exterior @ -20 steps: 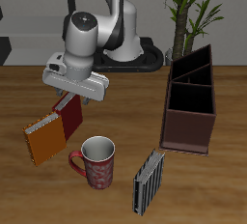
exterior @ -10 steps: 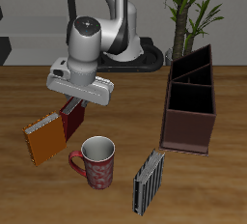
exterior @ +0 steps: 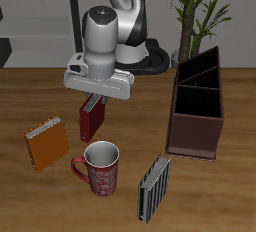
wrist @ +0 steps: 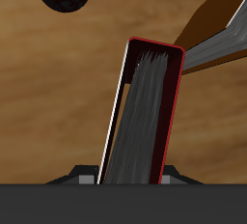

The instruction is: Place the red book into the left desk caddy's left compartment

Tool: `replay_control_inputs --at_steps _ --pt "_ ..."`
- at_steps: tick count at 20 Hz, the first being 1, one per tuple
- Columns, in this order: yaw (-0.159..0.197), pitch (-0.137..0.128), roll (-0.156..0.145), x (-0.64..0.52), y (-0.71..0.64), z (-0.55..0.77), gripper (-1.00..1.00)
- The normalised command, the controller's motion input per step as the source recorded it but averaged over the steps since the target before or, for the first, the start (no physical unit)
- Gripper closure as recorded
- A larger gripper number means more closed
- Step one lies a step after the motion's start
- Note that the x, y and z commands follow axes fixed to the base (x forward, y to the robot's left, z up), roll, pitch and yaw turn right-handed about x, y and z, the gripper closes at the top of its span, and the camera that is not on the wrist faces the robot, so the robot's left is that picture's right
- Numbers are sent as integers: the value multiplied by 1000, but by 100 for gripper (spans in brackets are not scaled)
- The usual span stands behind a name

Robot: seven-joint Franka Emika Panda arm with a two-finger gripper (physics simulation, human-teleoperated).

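Dark brown left desk caddy (exterior: 198, 111) stands open-topped, with inner dividers and slanted walls; its visible compartments hold nothing. Well apart from the caddy, the gripper (exterior: 95, 100) has its jaws clenched on the red book (exterior: 90, 119), which hangs upright above the wooden table (exterior: 220, 191). Between book and caddy, nearer the front edge, sit a patterned red mug (exterior: 98, 166) and a grey-and-black striped book (exterior: 152, 186). An orange book (exterior: 46, 142) lies to the left of the red book.
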Motion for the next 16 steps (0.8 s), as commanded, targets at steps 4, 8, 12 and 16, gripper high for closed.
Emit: replay_control_inputs --at_steps 4,8,12,16 --pt "-35 -73 -36 -357 589 708 100" --pt "-87 -71 -72 -492 439 730 100" --pt "-66 -37 -58 -346 158 445 100" --pt "-83 -47 -75 -524 321 520 100"
